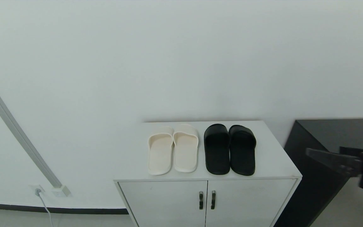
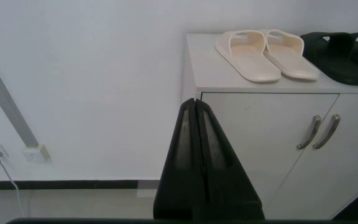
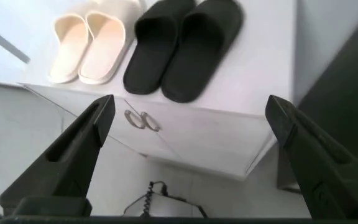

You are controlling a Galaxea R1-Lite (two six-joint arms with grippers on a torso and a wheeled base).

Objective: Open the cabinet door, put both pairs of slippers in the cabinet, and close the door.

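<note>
- A white cabinet [image 1: 274, 154], box-shaped with a smooth matt top and square edges, is seen at 6 o'clock in the head view, backed against a plain white wall [image 1: 181, 63].
- Its two flat doors [image 1: 164, 201] are shut and meet at a thin central seam. Two slim upright metal handles [image 1: 201, 200] are set just beside that seam, one on each door.
- The cream slippers [image 1: 173, 150] are laid on the top, toward 9 o'clock of its centre. They are smooth moulded slides with broad rounded straps, apparently of soft foam, though the material cannot be judged for certain.
- The black slippers [image 1: 229, 149], of the same shape and with a matt finish, are placed at 3 o'clock of the cream pair, just beside it.
- Within each pair the two shoes are touching side by side. Every long axis is run from 6 to 12 o'clock, with toes toward the wall and heels near the front edge.
- Bare top is left at 9 o'clock of the cream pair and at 3 o'clock of the black pair.
- A dark, flat-topped piece of furniture [image 1: 326, 132] is stood at 3 o'clock of the cabinet, near its side.
- Open wall is left at 9 o'clock, where a socket [image 1: 36, 190] and a slanted cable duct [image 1: 14, 129] are fixed.
- The right gripper [image 3: 190, 104] is held in front of the cabinet, toward 3 o'clock. Its tapered black fingers are spread wide with nothing between them.
- The left gripper [image 2: 196, 109] is held off the cabinet's 9 o'clock front corner, apart from it. Its flat black fingers are pressed together on nothing.
</note>
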